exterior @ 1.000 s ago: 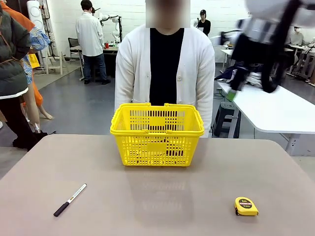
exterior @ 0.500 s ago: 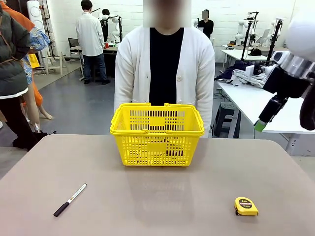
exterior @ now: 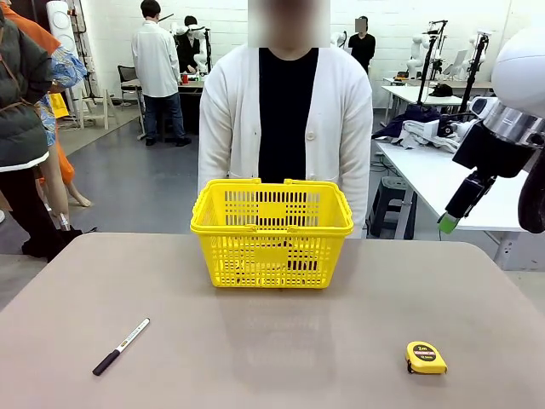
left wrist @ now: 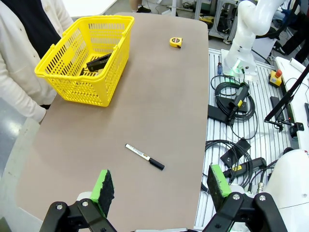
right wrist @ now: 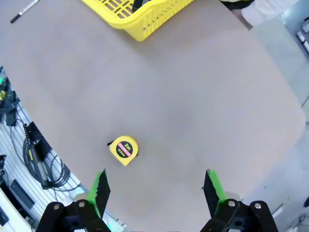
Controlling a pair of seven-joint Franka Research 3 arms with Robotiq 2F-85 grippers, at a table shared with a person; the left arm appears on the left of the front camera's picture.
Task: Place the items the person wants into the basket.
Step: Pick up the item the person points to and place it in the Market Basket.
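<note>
Basket [exterior: 272, 232] sits at the table's [exterior: 281, 349] far edge. Both the left gripper [left wrist: 157, 186] and right gripper [right wrist: 155, 188] hang high with fingers apart, empty.

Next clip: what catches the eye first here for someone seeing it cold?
The bright yellow basket stands at the table's far edge, right in front of the person in a white cardigan; the left wrist view shows dark tools lying inside it. On the near table lie a marker at left and a small yellow tape measure at right. The right gripper hangs open above the tape measure.
</note>
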